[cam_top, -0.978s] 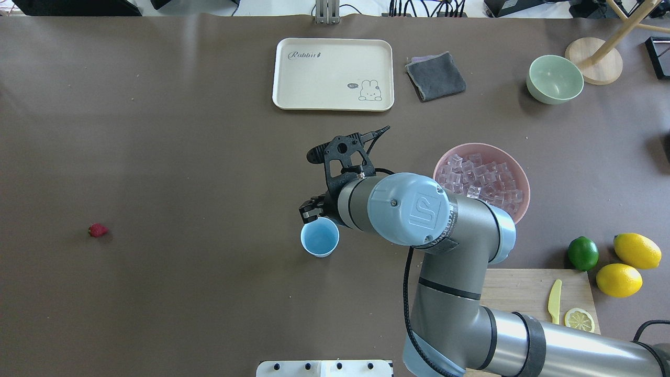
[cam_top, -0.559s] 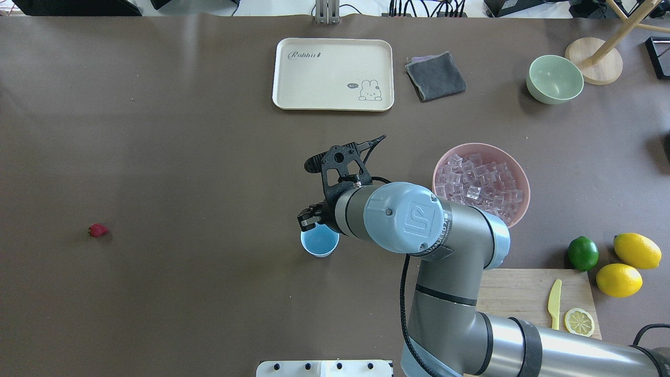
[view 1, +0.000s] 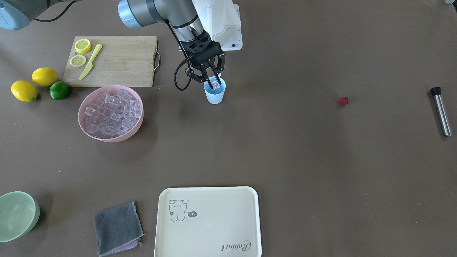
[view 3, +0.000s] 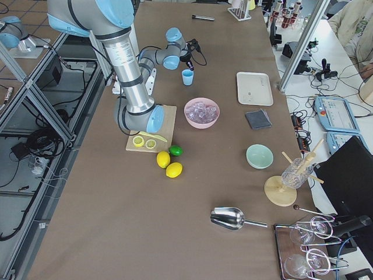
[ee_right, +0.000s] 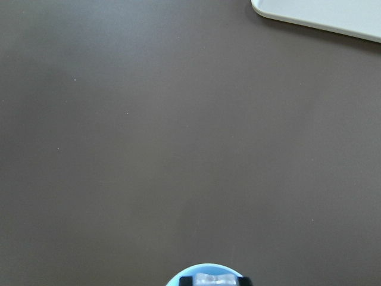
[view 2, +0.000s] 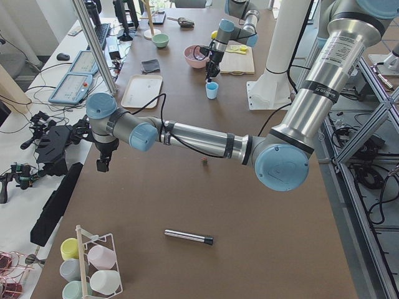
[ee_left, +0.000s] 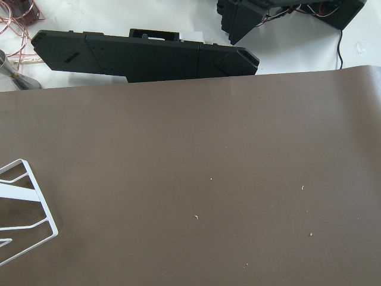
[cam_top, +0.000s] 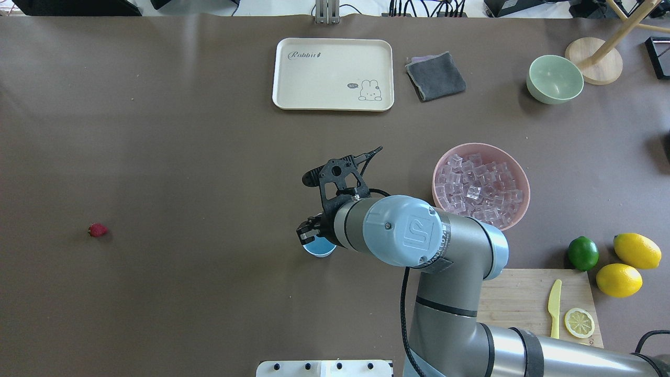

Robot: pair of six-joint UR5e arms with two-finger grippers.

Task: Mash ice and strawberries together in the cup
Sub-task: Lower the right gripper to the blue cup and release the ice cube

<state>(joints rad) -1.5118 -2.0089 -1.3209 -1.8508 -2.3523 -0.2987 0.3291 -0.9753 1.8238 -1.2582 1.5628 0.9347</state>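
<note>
Loading the cup is the step in hand. The right arm (cam_top: 408,230) hangs over the cup (view 1: 215,96), and the right jaws pinch one ice cube (view 1: 215,85) just at the cup's mouth. The wrist view shows the cube (ee_right: 215,279) gripped between the two tips, with the blue rim right below.

The cup stands upright on the table (view 1: 285,160), between the pink bowl (view 1: 114,138) and the strawberry (view 1: 343,101). What shows of its inside is plain blue, and I cannot tell whether anything lies at the bottom.

The next move, as I judge it, is to spread the jaws so the cube drops in, then rise straight up. The cup is light and a sideways brush could tip it.

The berry lies alone on the table, well apart from the cup, and has yet to be fetched. A metal rod (view 1: 441,111) farther out looks like the masher.

The pink bowl is heaped with ice (view 1: 110,114). The green bowl (view 1: 16,214) shows only its pale inside.

The left arm (view 2: 193,137) reaches out over the far end. I cannot tell whether the left jaws are spread or pressed together.
</note>
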